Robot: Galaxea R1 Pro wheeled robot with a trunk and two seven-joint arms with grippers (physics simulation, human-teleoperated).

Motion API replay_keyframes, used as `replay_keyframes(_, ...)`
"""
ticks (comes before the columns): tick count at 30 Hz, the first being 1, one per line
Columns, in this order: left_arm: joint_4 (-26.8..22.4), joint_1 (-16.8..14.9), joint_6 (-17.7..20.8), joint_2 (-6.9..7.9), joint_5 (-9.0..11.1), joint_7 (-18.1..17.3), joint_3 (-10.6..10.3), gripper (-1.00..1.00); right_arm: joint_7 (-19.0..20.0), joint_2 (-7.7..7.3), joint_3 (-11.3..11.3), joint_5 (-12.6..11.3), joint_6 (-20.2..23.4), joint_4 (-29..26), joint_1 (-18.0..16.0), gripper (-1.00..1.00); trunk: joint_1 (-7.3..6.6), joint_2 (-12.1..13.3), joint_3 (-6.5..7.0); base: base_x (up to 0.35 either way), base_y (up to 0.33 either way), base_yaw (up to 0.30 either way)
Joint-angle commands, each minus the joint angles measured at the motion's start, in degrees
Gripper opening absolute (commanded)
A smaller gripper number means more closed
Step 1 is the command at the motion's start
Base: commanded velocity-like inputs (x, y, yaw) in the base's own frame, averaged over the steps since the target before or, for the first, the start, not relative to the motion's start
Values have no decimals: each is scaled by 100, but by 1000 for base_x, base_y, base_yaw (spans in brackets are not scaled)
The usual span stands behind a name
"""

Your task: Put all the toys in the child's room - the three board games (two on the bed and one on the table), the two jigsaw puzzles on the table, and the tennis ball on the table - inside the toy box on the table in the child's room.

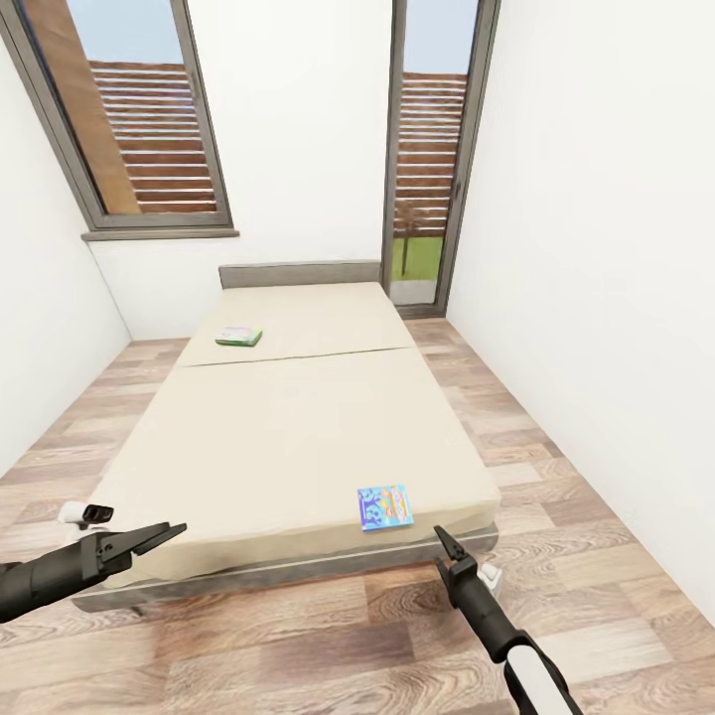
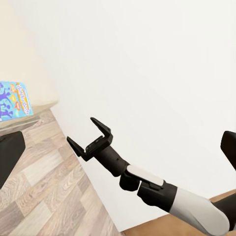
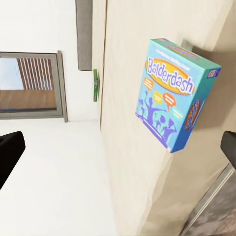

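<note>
Head view: my right gripper (image 1: 444, 549), jaws spread and empty, hovers near the blue Balderdash box (image 1: 384, 506). I judge the box light and stiff; I'd pinch its 2 long edges.

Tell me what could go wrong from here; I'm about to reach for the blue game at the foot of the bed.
1. The blue game lies flat near the mattress edge; a push by the right gripper might slide it off onto the floor.
2. Flat on the mattress, it offers raised edges, but the open fingers may slip.
3. The green game sits far up the bed, probably beyond reach from here.
</note>
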Motion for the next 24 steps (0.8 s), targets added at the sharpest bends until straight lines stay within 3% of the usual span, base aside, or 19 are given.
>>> replay_keyframes(1,-4,-3,64,-6,-4,-24,2,100,26,5,-20,-44,54,0,1,100,-1,-2,-5,1,0,0)
replay_keyframes(9,-15,-3,93,-28,7,-24,11,100,95,9,-26,-39,49,5,16,100,-1,-2,-5,0,0,0)
replay_keyframes(24,3,-3,128,-9,15,-24,35,100,76,23,-27,-30,38,8,22,100,329,-604,-274,0,0,0)
